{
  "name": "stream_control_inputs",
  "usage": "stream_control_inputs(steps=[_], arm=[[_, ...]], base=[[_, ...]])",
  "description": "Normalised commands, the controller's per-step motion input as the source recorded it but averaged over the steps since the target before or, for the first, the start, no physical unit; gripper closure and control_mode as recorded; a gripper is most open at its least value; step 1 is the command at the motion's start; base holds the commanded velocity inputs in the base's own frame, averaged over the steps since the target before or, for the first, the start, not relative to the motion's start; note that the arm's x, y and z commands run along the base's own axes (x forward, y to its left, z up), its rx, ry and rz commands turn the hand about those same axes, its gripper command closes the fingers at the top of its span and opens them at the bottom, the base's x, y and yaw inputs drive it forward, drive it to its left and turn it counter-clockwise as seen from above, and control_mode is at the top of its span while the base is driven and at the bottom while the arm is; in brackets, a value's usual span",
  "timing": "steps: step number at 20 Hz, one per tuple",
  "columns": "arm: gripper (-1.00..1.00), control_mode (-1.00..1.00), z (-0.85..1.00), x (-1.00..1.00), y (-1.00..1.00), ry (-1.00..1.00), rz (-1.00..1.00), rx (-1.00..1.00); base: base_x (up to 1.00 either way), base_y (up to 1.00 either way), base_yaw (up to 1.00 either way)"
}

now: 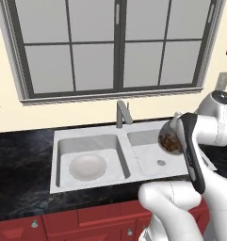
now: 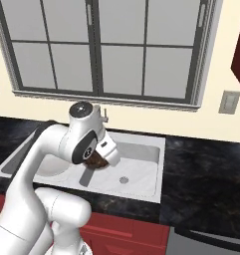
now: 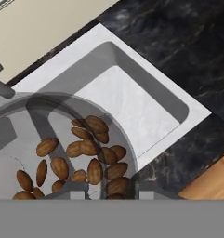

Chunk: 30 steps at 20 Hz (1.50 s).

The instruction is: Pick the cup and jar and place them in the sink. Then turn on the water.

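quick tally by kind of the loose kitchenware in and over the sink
jar: 1, glass with brown nuts, held in the claw over the sink's right basin
white cup: 1, in the left basin
total: 2

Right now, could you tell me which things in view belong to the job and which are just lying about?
Job:
jar, held in the gripper above the sink's right basin
white cup in the left basin
sink
faucet, no water running

Lying about:
window

No legible text, labels or numbers (all views).
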Motion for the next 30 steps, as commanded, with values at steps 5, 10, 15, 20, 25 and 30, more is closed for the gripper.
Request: stream_control_inputs(steps=[5, 10, 15, 20, 25, 30], arm=[[1.0, -1.0, -0.26, 0.27, 0.0, 0.0, -0.04, 0.14], [1.0, -1.0, -0.16, 0.17, 0.0, -0.02, -0.01, 0.04], [1.0, -1.0, -0.2, 0.15, 0.0, -0.03, 0.0, 0.0], [1.0, -1.0, -0.28, 0.22, 0.0, 0.0, 0.0, 0.0], [1.0, -1.0, -0.24, 0.3, 0.0, 0.0, 0.0, 0.0], [1.0, -1.0, -0.23, 0.34, 0.0, 0.0, 0.0, 0.0]], base=[[0.0, 0.0, 0.0], [0.0, 0.0, 0.0], [0.0, 0.0, 0.0], [0.0, 0.0, 0.0], [0.0, 0.0, 0.0], [0.0, 0.0, 0.0]])
